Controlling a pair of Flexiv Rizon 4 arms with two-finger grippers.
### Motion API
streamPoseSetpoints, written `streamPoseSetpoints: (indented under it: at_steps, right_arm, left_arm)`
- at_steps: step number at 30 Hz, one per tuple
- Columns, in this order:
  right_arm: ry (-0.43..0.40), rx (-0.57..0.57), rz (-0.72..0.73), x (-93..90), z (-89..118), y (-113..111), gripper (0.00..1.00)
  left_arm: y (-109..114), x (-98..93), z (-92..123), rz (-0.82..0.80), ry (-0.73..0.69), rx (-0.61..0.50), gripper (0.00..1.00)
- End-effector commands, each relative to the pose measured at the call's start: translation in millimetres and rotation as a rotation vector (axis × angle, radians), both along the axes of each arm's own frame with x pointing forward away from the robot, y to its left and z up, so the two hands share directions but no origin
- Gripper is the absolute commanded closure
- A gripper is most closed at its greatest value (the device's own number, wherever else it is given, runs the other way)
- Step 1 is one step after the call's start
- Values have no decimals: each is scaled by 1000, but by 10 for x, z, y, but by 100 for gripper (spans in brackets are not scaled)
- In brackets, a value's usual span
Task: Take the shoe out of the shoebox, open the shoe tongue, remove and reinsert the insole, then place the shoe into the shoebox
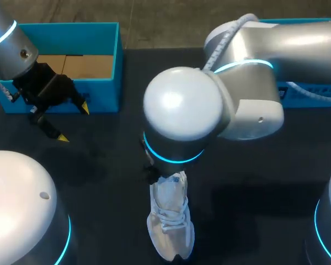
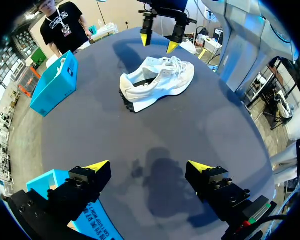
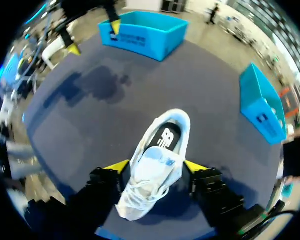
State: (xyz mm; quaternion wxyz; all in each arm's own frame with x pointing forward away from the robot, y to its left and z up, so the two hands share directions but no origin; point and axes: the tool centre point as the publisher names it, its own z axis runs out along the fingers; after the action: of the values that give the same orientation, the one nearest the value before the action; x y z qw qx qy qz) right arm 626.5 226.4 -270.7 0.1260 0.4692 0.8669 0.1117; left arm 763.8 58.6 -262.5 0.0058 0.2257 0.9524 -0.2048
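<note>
The shoe [image 1: 170, 221] is out of the shoebox [image 1: 107, 61] and lies upright below the spread jaws of the right gripper [image 3: 156, 167], which straddle it without gripping; its insole looks seated, so tongue, insole and return seem left to do. The left gripper [image 2: 147, 167], jaws apart and empty, hangs over the dark table [image 1: 254, 165]; the shoebox is just beside it

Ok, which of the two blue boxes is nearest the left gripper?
The open box with the brown floor showing; the left gripper hangs right beside it. The other box lies across the table, behind the right arm.
</note>
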Motion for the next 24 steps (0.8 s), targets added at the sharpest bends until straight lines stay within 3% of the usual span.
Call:
streamPoseSetpoints:
  at_steps: [1,5,8,21,24]
  right_arm:
    - [77,-7,315,113,-6,-85,0]
    - [76,-16,417,183,27,-89,0]
    - [142,49,581,223,12,-83,0]
    - [142,49,581,223,12,-83,0]
    - [112,-14,640,302,7,-43,0]
  left_arm:
    - [3,-11,5,1,-1,3,0]
    - [3,-11,5,1,-1,3,0]
    - [3,-11,5,1,-1,3,0]
    - [3,-11,5,1,-1,3,0]
    - [3,-11,5,1,-1,3,0]
